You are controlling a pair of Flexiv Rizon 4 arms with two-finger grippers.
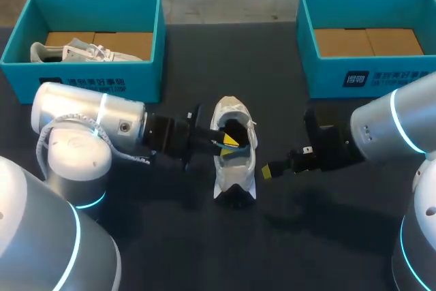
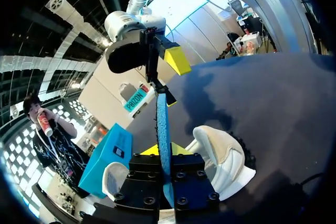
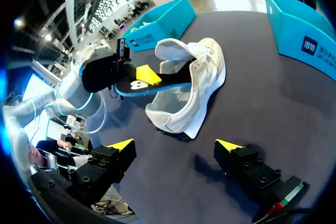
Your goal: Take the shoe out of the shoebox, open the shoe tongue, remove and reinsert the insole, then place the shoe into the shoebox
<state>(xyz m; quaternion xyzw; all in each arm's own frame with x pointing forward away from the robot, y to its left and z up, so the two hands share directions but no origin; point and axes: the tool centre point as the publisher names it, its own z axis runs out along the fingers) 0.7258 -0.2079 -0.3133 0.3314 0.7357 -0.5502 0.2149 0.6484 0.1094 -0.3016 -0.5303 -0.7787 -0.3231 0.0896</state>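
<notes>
Altogether, boxes: two teal cardboard shoeboxes stood at the far side of the dark worktop [image 1: 204,250], well apart. These were the left box [image 1: 146,76] and the right box [image 1: 327,76], which showed only its brown floor.
Shoes: two white ones. One shoe [image 1: 237,168] [image 2: 226,156] [image 3: 194,95] lay on the worktop between the arms, and the second shoe [image 1: 82,52] lay in the left box.
Insoles: one flat black insole [image 2: 163,129] [image 3: 173,81] with a blue edge stuck out of the opening of the worktop shoe.
Left hand [image 1: 230,142] [image 2: 164,153] [image 3: 143,74]: one, at the shoe's opening, with its two yellow-tipped fingers clamped on the insole from both faces.
Right hand [image 1: 264,172] [image 2: 173,80] [image 3: 176,145]: one, just beside the shoe and apart from it, with its fingers spread wide and nothing between them.
Hidden: the insole's far end was inside the shoe. The second shoe was partly behind its box's front wall.
Cut off: the right box, at the edge of the head view.
Hard to make out: only one yellow tip of the right hand showed in the head view. Whether the worktop shoe sat flat or leaned could not be told.
</notes>
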